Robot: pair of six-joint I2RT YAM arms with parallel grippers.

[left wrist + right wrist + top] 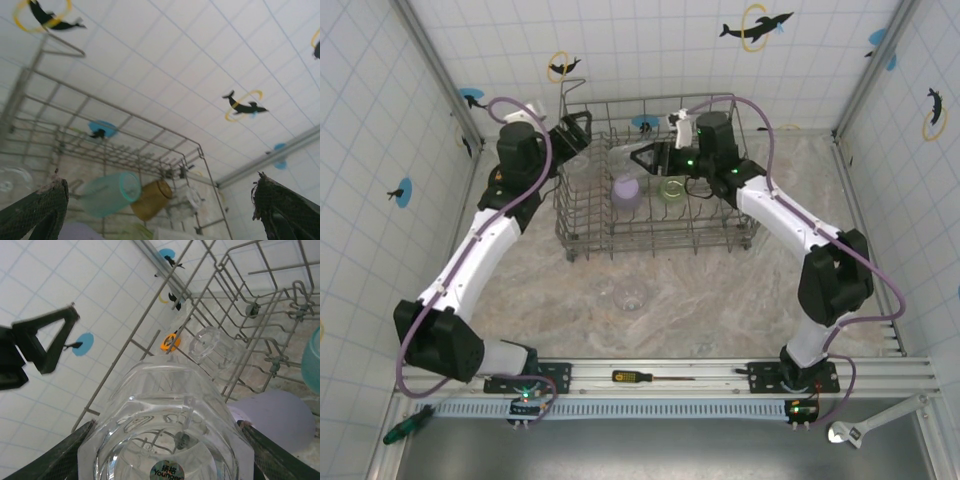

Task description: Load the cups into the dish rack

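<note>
1. Where the table point(520, 290) runs in front of the dish rack point(660, 240), we see one clear cup point(628, 293) sitting loose.
2. Inside the rack we find a lavender cup point(625, 190) and a pale green cup point(672, 188).
3. Our right gripper point(165, 437) clamps a second clear cup point(160, 390) above the rack's wires.
4. Our left gripper point(159, 185) gapes wide, holding nothing, at the rack's left wall. Beyond its fingers a teal cup point(107, 192) and an amber cup point(151, 200) lie tilted in the rack.

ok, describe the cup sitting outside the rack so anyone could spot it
Find the grey wire dish rack at the table's middle. On the bare marbled table just before its near wall, toward the arm bases, sits one clear cup. The lavender cup and green cup sit inside the rack; this one lies outside it.
</note>
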